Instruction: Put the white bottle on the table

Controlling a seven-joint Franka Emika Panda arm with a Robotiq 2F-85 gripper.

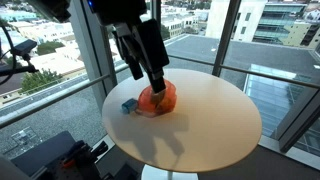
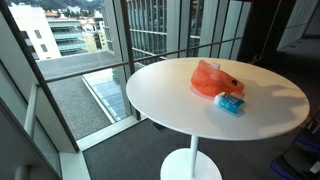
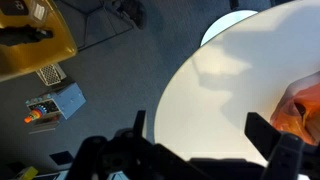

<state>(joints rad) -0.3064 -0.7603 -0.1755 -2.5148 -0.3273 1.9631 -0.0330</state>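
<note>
A round cream table carries a crumpled orange bag. A small blue-and-white item, perhaps the bottle, lies on its side against the bag. Both show in both exterior views, the bag with the item on the table. My gripper hangs well above the bag, fingers pointing down. In the wrist view the gripper is open and empty over bare tabletop, with the bag at the right edge. The arm is out of view in an exterior view.
Glass walls and window frames stand close behind the table. On the grey floor lie a yellow case and a small box. Dark equipment sits low beside the table's pedestal.
</note>
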